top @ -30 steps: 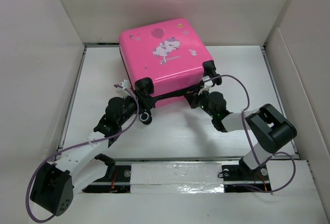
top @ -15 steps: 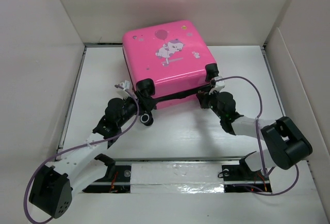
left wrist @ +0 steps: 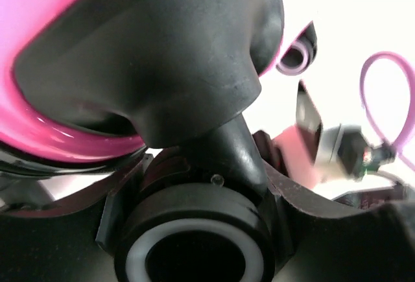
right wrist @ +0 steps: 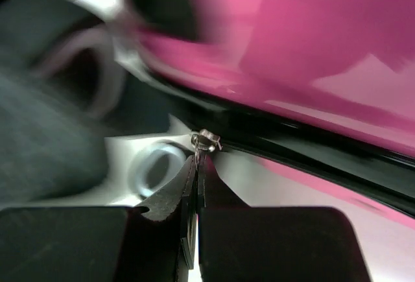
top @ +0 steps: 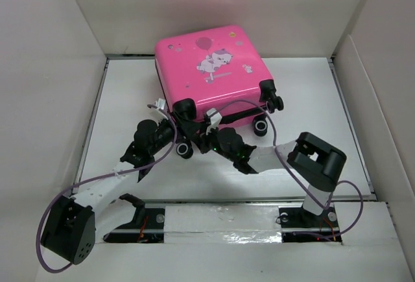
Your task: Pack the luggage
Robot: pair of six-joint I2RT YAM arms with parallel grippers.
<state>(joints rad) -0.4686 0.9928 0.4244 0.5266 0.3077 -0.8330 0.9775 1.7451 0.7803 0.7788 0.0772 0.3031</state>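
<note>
Suitcase [top: 211,78] sits lid-down at the middle of the table's far edge. The right gripper [right wrist: 198,165], clamped on the zipper pull [right wrist: 206,141], has slid left along the near seam, so zipping progresses. The left gripper [top: 176,131] is gripping the suitcase.

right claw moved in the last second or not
Yes. The right claw, shut on the zipper pull, has slid left along the luggage, from right of the base rail middle to left of it.
</note>
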